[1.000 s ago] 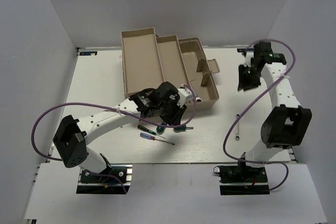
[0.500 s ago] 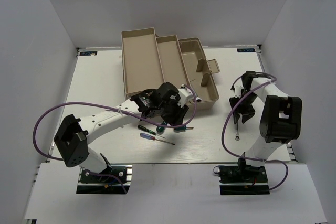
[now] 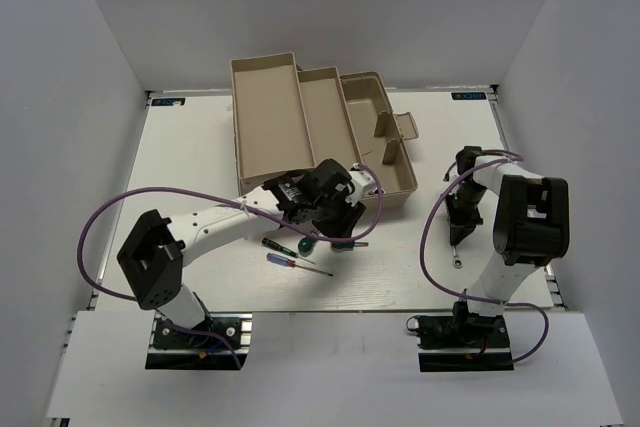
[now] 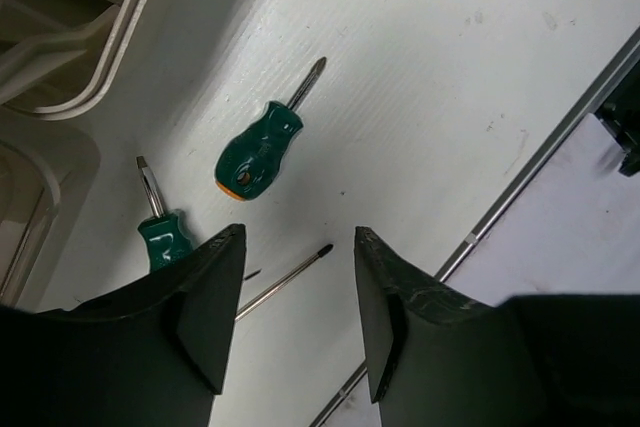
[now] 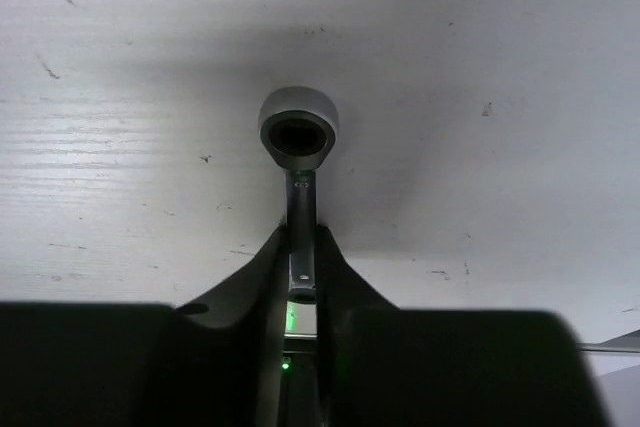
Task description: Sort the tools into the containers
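Observation:
My left gripper (image 3: pixel 322 215) hangs open and empty just in front of the tan toolbox (image 3: pixel 385 152). Below it on the table lie a stubby green screwdriver (image 4: pixel 258 152), a second green-handled screwdriver (image 4: pixel 165 237) and the slim shaft (image 4: pixel 290 272) of the blue-handled screwdriver (image 3: pixel 283 259). The left gripper (image 4: pixel 300 257) has a screwdriver's tip in view on the table between its fingers. At the right, my right gripper (image 3: pixel 458 227) is down at the table, and in its wrist view the gripper (image 5: pixel 302 247) is shut on the shaft of the silver wrench (image 5: pixel 298 132), whose ring end points away from it.
The toolbox's two beige trays (image 3: pixel 265 122) are folded out to the left of its base, with the lid and handle (image 3: pixel 405 127) to the right. A corner of the toolbox (image 4: pixel 60 57) shows in the left wrist view. Purple cables loop beside both arms.
The right arm swung in from the far right corner down to the wrench and shut on it. The left gripper opened and shifted slightly toward the toolbox.

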{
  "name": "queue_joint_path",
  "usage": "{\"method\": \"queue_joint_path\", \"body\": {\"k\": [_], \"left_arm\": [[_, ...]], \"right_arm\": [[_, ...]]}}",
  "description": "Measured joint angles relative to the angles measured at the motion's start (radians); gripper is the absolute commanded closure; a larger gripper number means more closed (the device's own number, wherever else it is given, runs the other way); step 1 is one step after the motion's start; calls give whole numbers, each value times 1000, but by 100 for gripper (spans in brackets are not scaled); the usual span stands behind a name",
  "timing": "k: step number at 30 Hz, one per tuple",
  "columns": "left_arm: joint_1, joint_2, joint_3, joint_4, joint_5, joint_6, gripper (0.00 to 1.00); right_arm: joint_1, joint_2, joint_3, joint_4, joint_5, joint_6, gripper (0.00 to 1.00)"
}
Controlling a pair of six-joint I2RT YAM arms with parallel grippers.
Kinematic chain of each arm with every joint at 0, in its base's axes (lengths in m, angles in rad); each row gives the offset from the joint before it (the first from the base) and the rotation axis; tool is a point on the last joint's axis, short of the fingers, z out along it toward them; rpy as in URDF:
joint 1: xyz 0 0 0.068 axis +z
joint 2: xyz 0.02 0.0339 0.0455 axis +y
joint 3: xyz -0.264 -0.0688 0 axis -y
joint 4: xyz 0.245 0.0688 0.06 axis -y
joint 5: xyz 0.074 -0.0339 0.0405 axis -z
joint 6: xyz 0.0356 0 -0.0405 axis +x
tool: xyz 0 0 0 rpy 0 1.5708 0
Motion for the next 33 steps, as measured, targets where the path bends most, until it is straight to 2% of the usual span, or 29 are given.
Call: {"method": "queue_joint_path", "body": {"k": [1,6,8,11,14,17,22,27,30,31,33], "left_arm": [[-3,8,5,-2,-5,0,41],[-21,42,18,-16,-36,-5,32],[-30,51,19,-19,-48,-6,28],[-46,60,19,-25,-72,0,26],[-61,64,18,-30,-95,13,23],[-72,65,14,-38,-114,28,22],[-80,66,-16,-37,-136,52,20],[-89,81,-43,-35,-146,91,20],[-97,122,-43,-31,-157,120,20],[-97,139,-43,-32,-161,130,20],[-98,169,-44,-29,-168,148,20]], "right_arm": [[-2,0,-1,1,0,8,100],[-7,-9,-5,3,-13,36,100],[-15,-16,-5,5,-51,36,100],[-24,-42,29,1,-137,12,100],[-26,-103,134,-31,-224,-31,100],[-26,-156,305,-40,-330,-65,100],[-17,-183,499,-59,-507,-63,100],[62,-97,659,-71,-637,-48,100],[145,4,754,-59,-656,-42,100],[172,42,788,-58,-655,-39,93],[218,129,862,-60,-654,-37,62]]}}
